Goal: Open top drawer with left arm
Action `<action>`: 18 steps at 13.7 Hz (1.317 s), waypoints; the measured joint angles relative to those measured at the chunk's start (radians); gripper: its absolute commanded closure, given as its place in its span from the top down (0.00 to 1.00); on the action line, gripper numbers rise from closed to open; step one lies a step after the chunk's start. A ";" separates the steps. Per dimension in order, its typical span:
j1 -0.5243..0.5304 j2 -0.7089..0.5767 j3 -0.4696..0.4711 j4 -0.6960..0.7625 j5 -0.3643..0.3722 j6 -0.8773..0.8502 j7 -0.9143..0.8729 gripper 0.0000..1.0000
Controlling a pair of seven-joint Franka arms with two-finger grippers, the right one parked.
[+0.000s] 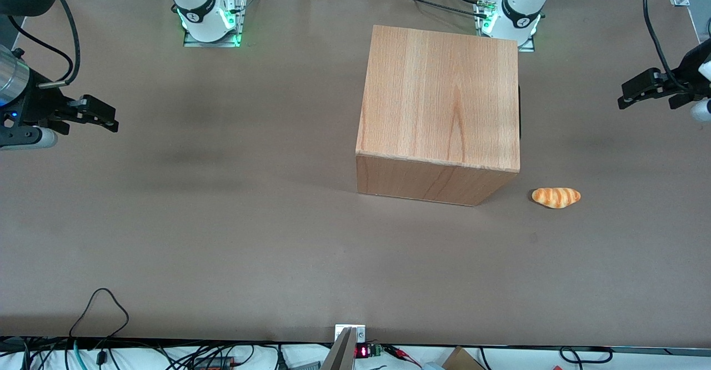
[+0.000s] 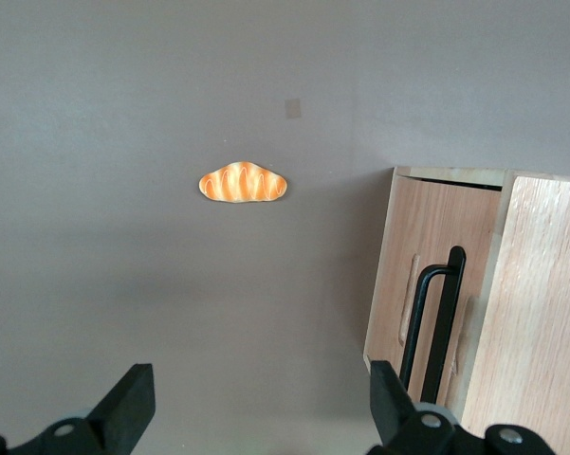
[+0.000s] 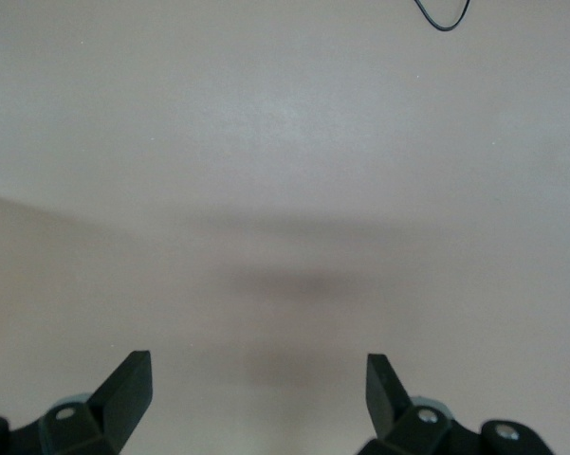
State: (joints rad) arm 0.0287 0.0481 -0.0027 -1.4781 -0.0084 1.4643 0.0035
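A plain wooden cube cabinet (image 1: 439, 98) stands on the brown table. Its drawer front faces the working arm's end; in the front view only a thin dark strip of the handle (image 1: 520, 115) shows at that edge. In the left wrist view the top drawer's light-wood front (image 2: 403, 256) with its slim black bar handle (image 2: 436, 318) sits closed against the cabinet body (image 2: 541, 313). My left gripper (image 1: 623, 96) hovers above the table in front of the drawer, well apart from the handle. It also shows in the left wrist view (image 2: 259, 384), open and empty.
An orange croissant (image 1: 556, 197) lies on the table (image 1: 222, 220) beside the cabinet's near corner, nearer to the front camera than my gripper; it also shows in the left wrist view (image 2: 243, 183). Cables run along the table's near edge.
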 measured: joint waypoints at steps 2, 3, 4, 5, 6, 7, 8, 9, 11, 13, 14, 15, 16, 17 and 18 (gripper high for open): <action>0.002 0.001 0.000 0.001 0.000 0.000 0.000 1.00; 0.002 0.002 0.000 0.001 0.000 0.000 0.000 1.00; 0.002 0.003 0.000 0.001 0.000 0.000 0.000 1.00; 0.002 0.003 0.000 0.001 0.000 0.000 0.000 1.00; 0.002 0.004 0.001 0.002 0.000 0.000 0.000 1.00; 0.004 0.004 0.001 0.002 0.000 0.000 0.000 1.00; 0.008 0.004 0.001 0.002 0.000 0.000 0.000 1.00; 0.012 0.004 0.001 0.002 0.000 0.000 0.000 1.00; 0.018 0.005 0.001 0.002 0.000 0.000 0.000 1.00; 0.023 0.009 0.001 0.002 0.000 -0.001 0.000 1.00; 0.025 0.012 0.001 0.002 0.000 -0.001 0.000 1.00; 0.025 0.016 0.001 0.002 0.000 -0.003 0.000 1.00; 0.025 0.019 0.001 0.002 0.000 -0.004 0.000 1.00; 0.025 0.021 0.001 0.003 0.000 -0.007 0.000 1.00; 0.025 0.022 -0.001 0.003 0.000 -0.016 0.000 1.00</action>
State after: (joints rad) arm 0.0540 0.0706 -0.0033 -1.4752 -0.0084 1.4487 0.0036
